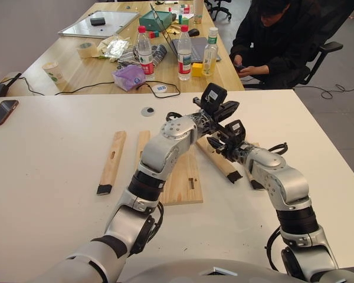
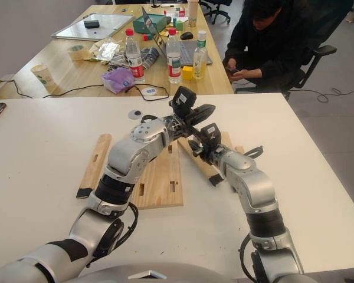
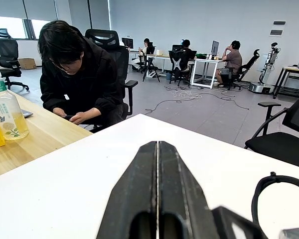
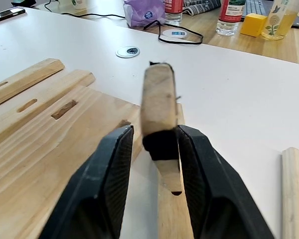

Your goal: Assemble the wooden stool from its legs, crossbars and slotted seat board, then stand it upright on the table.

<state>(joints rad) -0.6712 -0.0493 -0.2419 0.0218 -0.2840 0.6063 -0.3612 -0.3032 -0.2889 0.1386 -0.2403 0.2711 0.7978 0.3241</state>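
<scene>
Pressing flat together, the fingers of the left gripper (image 3: 157, 149) meet along a thin seam in the left wrist view, with nothing between them and the white table (image 3: 65, 194) spread out below. The eye views add its place. It is raised above the middle of the table, just beyond and higher than the right gripper (image 1: 217, 142).

The right wrist view gives the closest detail. The right gripper's two fingers (image 4: 112, 169) stand part open on either side of the dark band of a leg (image 4: 158, 99). To one side lies the seat board (image 4: 45, 149) with a cut slot. A wooden bar (image 4: 295, 189) lies on the table on the other side.

The eye views give the layout. The seat board lies flat under the left forearm. A second leg (image 1: 143, 143) lies along its left edge and an outer leg (image 1: 112, 161) lies farther left, apart from it. A slanting leg (image 1: 221, 163) with a dark tip rests on the table just right of the board, beneath the right gripper.

The left arm runs up from the lower left, crosses over the board with its elbow bent, and lifts its wrist. The right arm rises from the lower right with its forearm angled inward and its gripper low over the table.
</scene>
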